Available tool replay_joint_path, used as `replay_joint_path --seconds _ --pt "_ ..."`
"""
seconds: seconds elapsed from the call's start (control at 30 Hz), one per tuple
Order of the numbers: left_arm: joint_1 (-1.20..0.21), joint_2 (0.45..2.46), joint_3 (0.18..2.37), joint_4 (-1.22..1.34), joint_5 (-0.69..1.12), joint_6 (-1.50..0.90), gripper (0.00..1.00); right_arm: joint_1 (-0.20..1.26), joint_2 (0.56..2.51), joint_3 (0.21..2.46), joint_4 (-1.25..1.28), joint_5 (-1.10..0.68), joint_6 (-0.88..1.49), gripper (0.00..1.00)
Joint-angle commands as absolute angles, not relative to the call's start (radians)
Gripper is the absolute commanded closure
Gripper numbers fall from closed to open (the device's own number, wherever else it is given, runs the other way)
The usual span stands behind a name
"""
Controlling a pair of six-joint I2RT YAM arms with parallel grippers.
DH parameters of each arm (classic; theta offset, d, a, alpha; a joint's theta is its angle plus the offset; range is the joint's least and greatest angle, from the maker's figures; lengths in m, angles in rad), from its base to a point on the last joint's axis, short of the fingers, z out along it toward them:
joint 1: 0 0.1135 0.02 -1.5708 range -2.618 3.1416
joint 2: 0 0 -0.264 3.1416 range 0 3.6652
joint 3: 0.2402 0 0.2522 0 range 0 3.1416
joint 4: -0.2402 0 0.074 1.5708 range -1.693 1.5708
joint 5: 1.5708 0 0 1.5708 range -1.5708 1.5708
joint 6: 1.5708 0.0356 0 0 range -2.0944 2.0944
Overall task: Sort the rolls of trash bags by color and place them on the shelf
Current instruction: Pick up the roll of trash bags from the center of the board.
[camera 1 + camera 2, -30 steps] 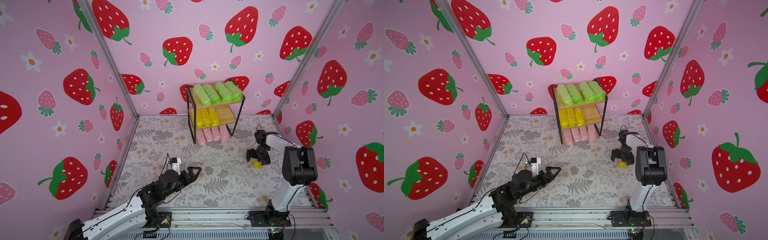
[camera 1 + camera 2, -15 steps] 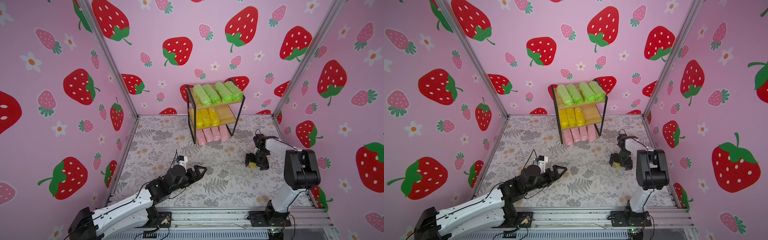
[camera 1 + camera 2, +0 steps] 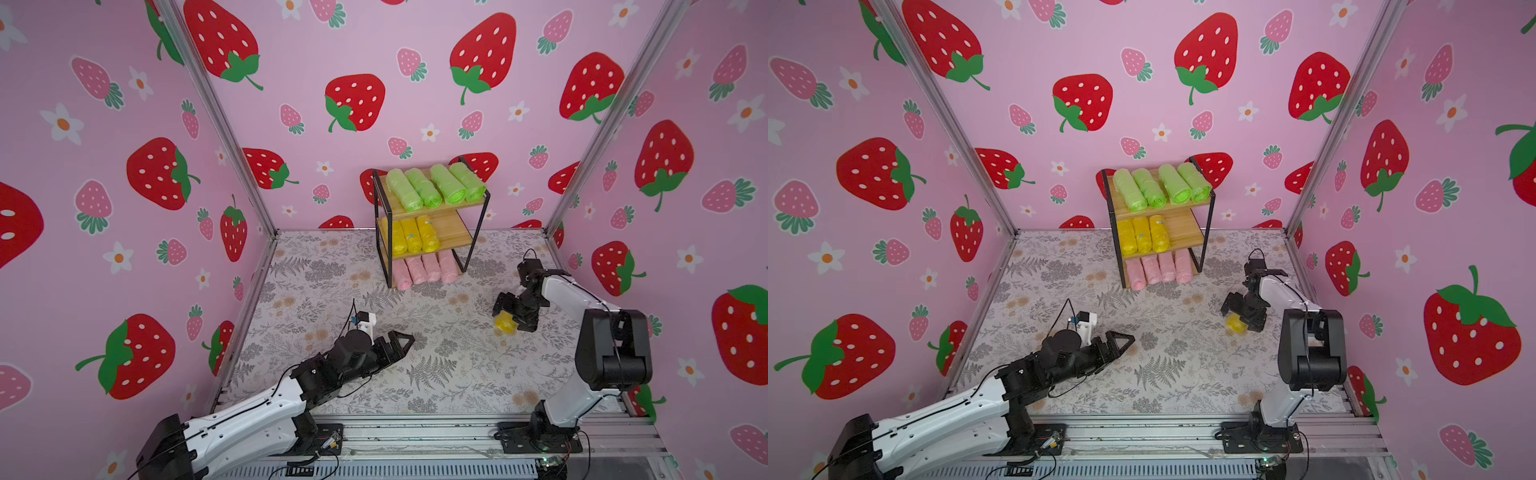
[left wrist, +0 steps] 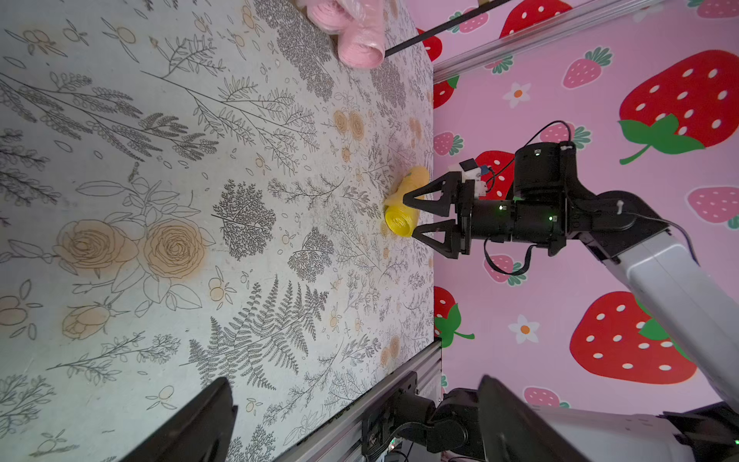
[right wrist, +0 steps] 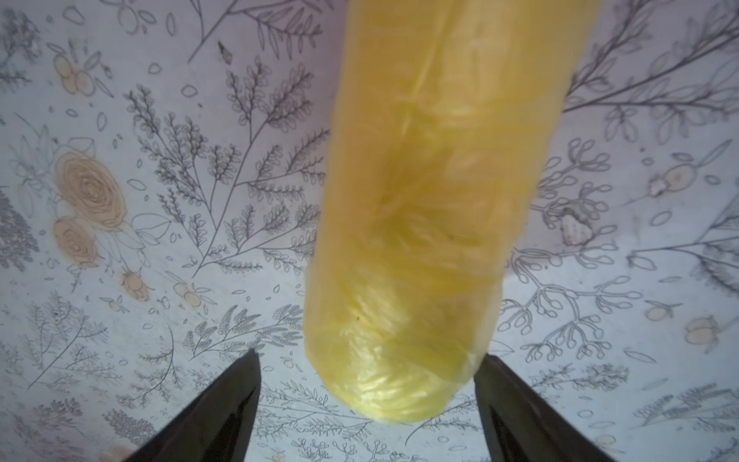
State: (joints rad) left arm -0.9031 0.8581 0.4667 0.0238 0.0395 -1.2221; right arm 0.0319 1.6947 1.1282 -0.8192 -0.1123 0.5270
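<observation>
A yellow roll [image 5: 420,224] lies by the counter's [image 3: 316,299] right edge, near end between the spread right fingers [image 5: 216,408] (not gripping), long axis pointing away; left fingers [image 4: 192,424], spread and empty, farther off.

- Both top views are bright and evenly lit from above; only a faint, soft shadow lies under the shelf [image 3: 453,232].
- Their wide-angle lens stretches the wall [image 3: 83,249] print toward the edges.
- In the right wrist view the close yellow roll [image 5: 420,200] is smeared and soft, while the table [image 5: 120,160] print beyond is sharper.
- The left wrist view is crisp and evenly bright.
</observation>
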Motion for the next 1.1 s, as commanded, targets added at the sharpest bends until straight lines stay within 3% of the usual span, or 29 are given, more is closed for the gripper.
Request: replay_joint_path --seconds 0.0,0.1,0.2,0.37,0.53,0.73,0.9,1.07 --pt "-0.902 0.857 0.509 0.010 0.057 -1.201 0.02 0.026 1.728 1.121 -0.789 -0.115 0.564 0.12" --pt "-0.902 0.857 0.508 0.009 0.057 -1.200 0.02 0.024 1.752 1.111 -0.742 -0.130 0.565 0.16" --pt "-0.903 0.859 0.511 0.003 0.063 -1.200 0.02 0.022 1.765 1.087 -0.692 -0.168 0.570 0.28" --pt "-0.901 0.868 0.531 -0.027 0.071 -1.195 0.01 0.023 1.736 1.051 -0.694 -0.152 0.571 0.67" --pt "-0.900 0.914 0.591 -0.135 0.064 -1.200 0.00 0.023 1.654 1.032 -0.755 -0.146 0.533 0.99" --pt "-0.892 0.952 0.657 -0.081 0.131 -1.103 0.00 0.033 1.406 0.992 -0.837 -0.305 0.454 1.00" --pt "-0.876 0.977 0.668 0.126 0.305 -1.048 0.00 0.073 1.162 0.938 -0.819 -0.640 0.434 1.00" --pt "-0.870 1.021 0.673 0.337 0.420 -1.074 0.00 0.281 1.051 0.963 -0.835 -0.770 0.440 1.00"
